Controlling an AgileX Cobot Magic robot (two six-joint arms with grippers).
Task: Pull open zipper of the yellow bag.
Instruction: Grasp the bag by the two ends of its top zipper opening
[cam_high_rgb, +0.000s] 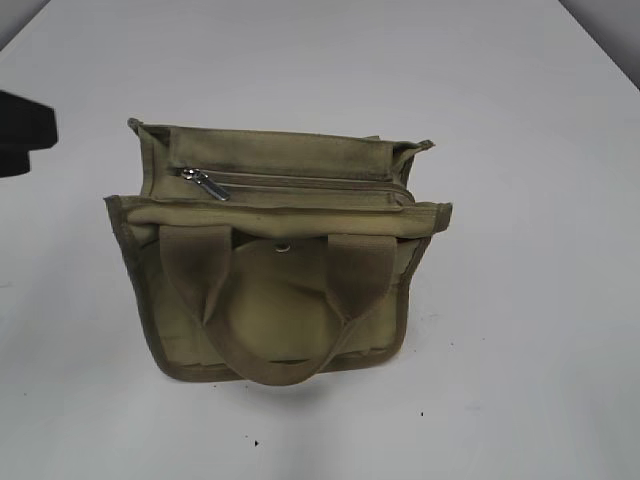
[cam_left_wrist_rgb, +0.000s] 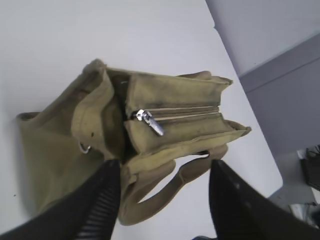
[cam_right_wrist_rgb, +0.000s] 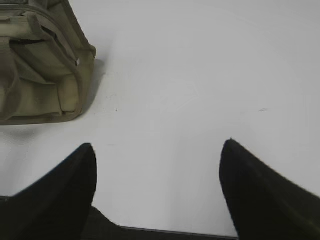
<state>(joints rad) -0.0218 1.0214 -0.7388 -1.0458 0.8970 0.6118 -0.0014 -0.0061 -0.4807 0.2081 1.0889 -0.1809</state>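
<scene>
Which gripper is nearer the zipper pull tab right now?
Left. The left gripper hangs to the left of the yellow bag, jaws apart, with the pull tab ahead of them. The right gripper is over bare table beside the bag, jaws apart.

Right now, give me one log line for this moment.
bag: upright on table | zipper: looks closed, pull at left end | left end effector: open, off bag | right end effector: open, empty

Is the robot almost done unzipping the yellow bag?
No. The zipper teeth look closed along the yellow bag, with the pull tab at one end. The left gripper hovers open to the left of the bag, holding nothing. The right gripper waits open over bare table.
</scene>
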